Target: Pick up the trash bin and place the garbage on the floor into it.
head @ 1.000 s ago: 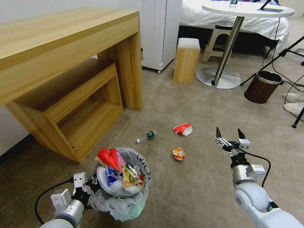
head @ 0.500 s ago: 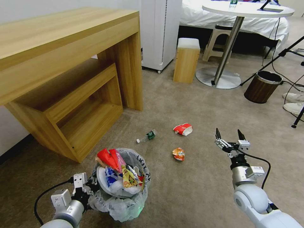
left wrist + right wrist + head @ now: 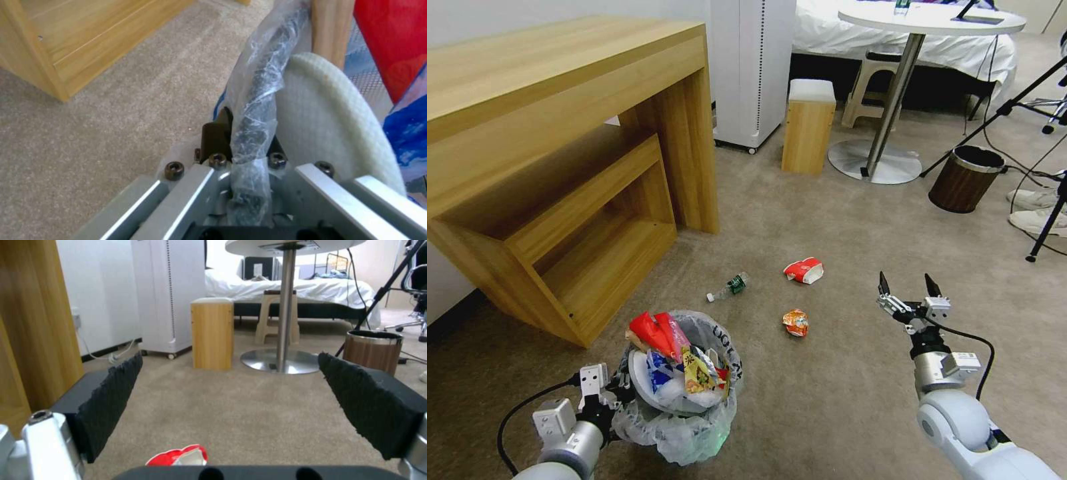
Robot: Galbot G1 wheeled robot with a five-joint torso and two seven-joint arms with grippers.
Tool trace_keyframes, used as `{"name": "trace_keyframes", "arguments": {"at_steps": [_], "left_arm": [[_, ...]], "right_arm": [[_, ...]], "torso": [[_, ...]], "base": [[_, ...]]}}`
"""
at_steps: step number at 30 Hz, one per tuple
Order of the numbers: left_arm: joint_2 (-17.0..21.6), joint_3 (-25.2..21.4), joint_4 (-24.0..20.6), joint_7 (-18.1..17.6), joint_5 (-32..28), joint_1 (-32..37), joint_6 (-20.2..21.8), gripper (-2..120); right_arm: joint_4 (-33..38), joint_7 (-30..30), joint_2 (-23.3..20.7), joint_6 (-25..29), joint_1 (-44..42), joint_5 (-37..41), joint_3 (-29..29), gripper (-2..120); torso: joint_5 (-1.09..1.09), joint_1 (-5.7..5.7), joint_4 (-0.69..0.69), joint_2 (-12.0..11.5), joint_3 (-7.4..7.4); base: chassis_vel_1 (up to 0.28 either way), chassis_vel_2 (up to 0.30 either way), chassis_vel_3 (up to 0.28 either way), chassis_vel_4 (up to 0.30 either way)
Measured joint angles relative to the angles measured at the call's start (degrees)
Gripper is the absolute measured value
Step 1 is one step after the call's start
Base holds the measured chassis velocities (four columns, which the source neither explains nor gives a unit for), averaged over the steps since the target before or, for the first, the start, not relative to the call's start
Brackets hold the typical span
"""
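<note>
Crinkly plastic is lining the trash bin [image 3: 684, 393], which the left gripper [image 3: 606, 399] is clamping by its rim over the floor [image 3: 840, 400]. The right gripper [image 3: 906, 287], jaws spread wide, is hovering beside an orange wrapper [image 3: 795, 323] and red carton [image 3: 804, 271].

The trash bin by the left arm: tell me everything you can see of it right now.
The trash bin is small and round, lined with a crinkly translucent whitish bag bearing black lettering. It is held upright over the beige carpet before the wooden desk. It is heaped above the rim with red, blue and yellow wrappers and something white. The left gripper is shut on its bag-wrapped rim.
</note>
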Motion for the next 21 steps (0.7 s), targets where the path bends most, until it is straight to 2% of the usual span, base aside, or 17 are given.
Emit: {"name": "trace_keyframes", "arguments": {"at_steps": [13,21], "left_arm": [[-0.8,-0.3,-0.3,0.0,0.9,0.9,-0.1,0],[-0.8,-0.4,-0.4,0.0,0.9,0.9,-0.2,0]], "right_arm": [[-1.0,-0.1,-0.1,0.0,0.9,-0.3,-0.7,100],[-1.4,-0.4,-0.1,0.1,1.3,-0.3,-1.1,100]], "torso": [[0.00,0.00,0.00,0.0,0.00],[0.01,0.00,0.00,0.0,0.01]], "base": [[-0.009,0.007,0.007,-0.005],[-0.104,0.108,0.103,-0.119]]}}
